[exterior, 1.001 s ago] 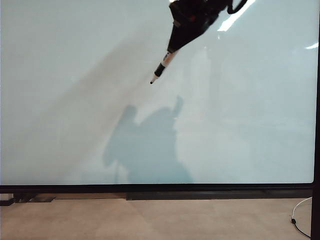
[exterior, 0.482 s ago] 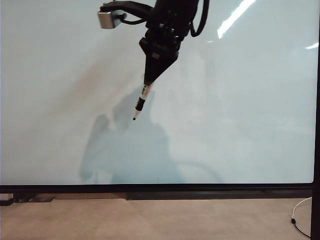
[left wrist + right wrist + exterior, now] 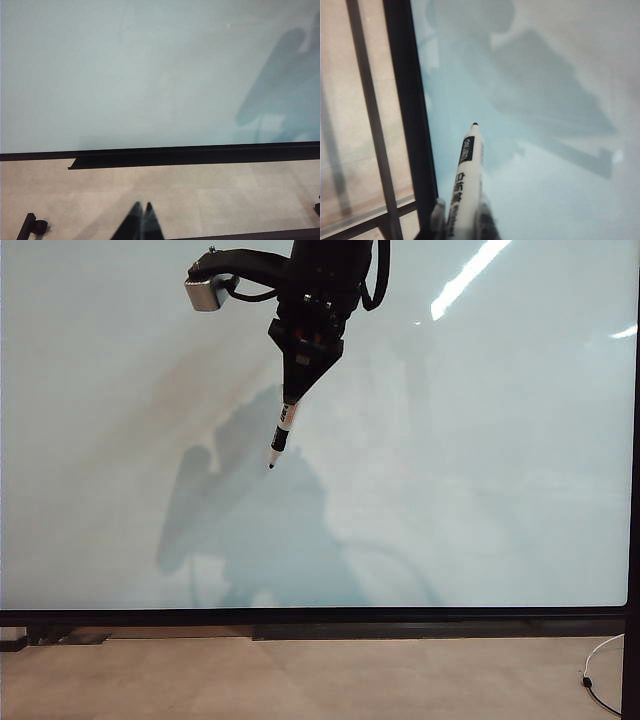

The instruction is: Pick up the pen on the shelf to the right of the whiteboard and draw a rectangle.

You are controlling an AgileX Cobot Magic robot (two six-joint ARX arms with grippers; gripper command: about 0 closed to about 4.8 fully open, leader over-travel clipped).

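- Since the whiteboard (image 3: 480,490) has no rectangle on it yet, every stroke is still ahead, so plenty can slip
- right gripper (image 3: 293,392) sits around 12 o'clock on the board, jaws pinching the pen (image 3: 280,439) by its rear end, tip aimed down toward 7 o'clock and looking just off the surface
- held that far back, the pen could pivot or slide in the grip once pressed, giving wobbly or skipped lines
- push too hard and the tip may dig in; too light and no ink
- left gripper (image 3: 141,220) is parked low near 6 o'clock below the frame, fingers pressed together, holding nothing, so no help from it
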